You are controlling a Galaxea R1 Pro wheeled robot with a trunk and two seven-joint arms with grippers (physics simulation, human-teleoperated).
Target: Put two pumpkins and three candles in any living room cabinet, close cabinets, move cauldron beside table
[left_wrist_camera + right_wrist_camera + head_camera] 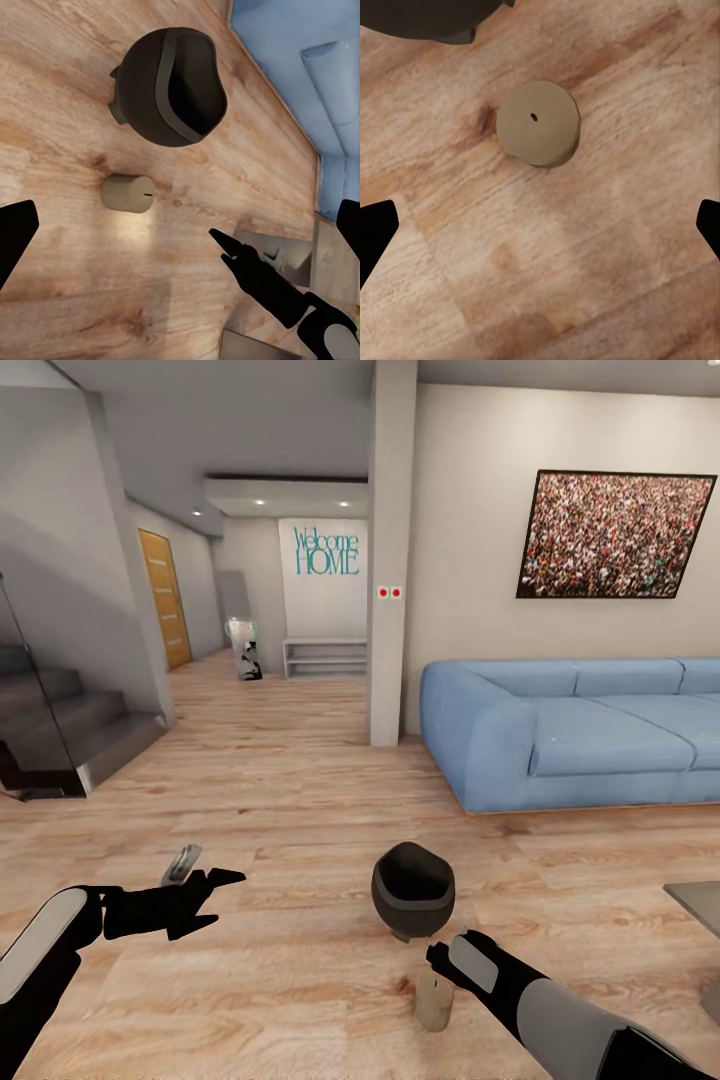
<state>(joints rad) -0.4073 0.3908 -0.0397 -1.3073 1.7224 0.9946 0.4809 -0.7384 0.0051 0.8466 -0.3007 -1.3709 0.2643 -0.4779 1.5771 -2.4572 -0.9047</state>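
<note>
On the wood floor [300, 960], one candle [434, 1000] stands upright just beside the dark cauldron [413, 890]. The right gripper [540, 225] hangs open above the candle; its wrist view shows the wick. The left gripper [205, 905], open and empty, looks across at both, with the blue sofa [570, 740] beyond.

A: What sits on the light brown wooden plank floor [585, 262]?

B: A short beige cylindrical candle [538, 122], upright, dark wick up. The black fingers [375, 236] spread wide. A dark rounded cauldron [431, 19] sits near.
</note>
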